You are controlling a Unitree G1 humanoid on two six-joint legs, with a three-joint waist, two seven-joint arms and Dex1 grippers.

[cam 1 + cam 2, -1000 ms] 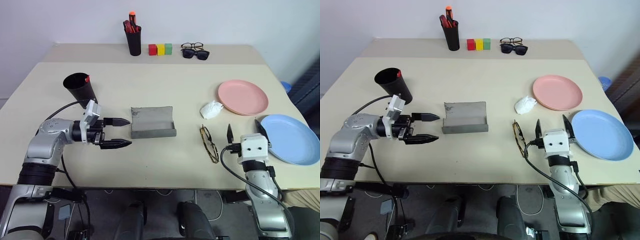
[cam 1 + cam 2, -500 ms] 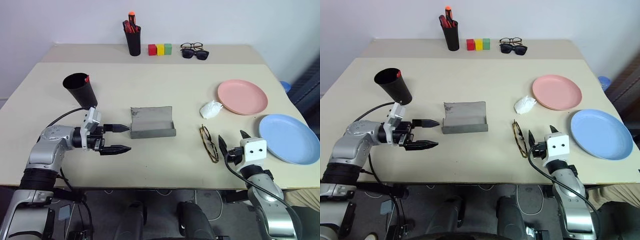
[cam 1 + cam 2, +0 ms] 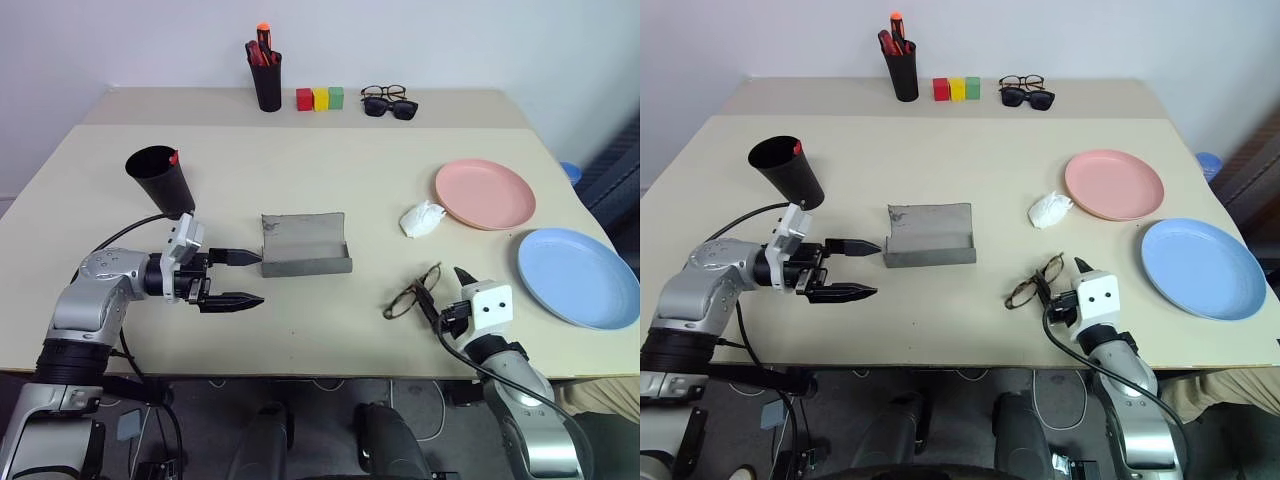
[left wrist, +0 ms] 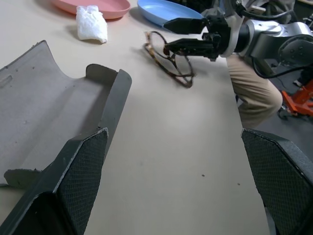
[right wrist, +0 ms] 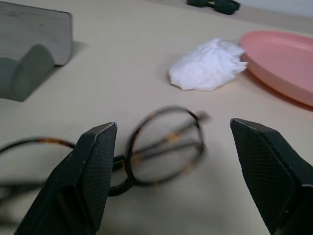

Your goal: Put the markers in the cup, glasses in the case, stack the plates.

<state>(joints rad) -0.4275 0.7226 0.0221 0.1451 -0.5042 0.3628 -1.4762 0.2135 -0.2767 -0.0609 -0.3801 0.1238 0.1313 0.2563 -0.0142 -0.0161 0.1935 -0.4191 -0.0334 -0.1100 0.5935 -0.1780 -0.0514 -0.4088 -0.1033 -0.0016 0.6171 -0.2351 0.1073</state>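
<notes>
no writing or labels could be read anywhere. the left gripper (image 3: 238, 277) hung spread wide beside the open grey case (image 3: 305, 245), holding nothing. the right gripper (image 5: 171, 161) was spread around the glasses (image 3: 412, 297), which lay on the surface (image 3: 330, 180) near its front edge, not lifted. a white wad (image 3: 421, 218) sat between the glasses and the pink plate (image 3: 486, 193); the blue plate (image 3: 578, 276) lay apart from the pink one. the cup (image 3: 160, 180) stood tilted, something red at its rim. far back: pen pot (image 3: 267, 78), three blocks (image 3: 320, 98), sunglasses (image 3: 390, 106).
</notes>
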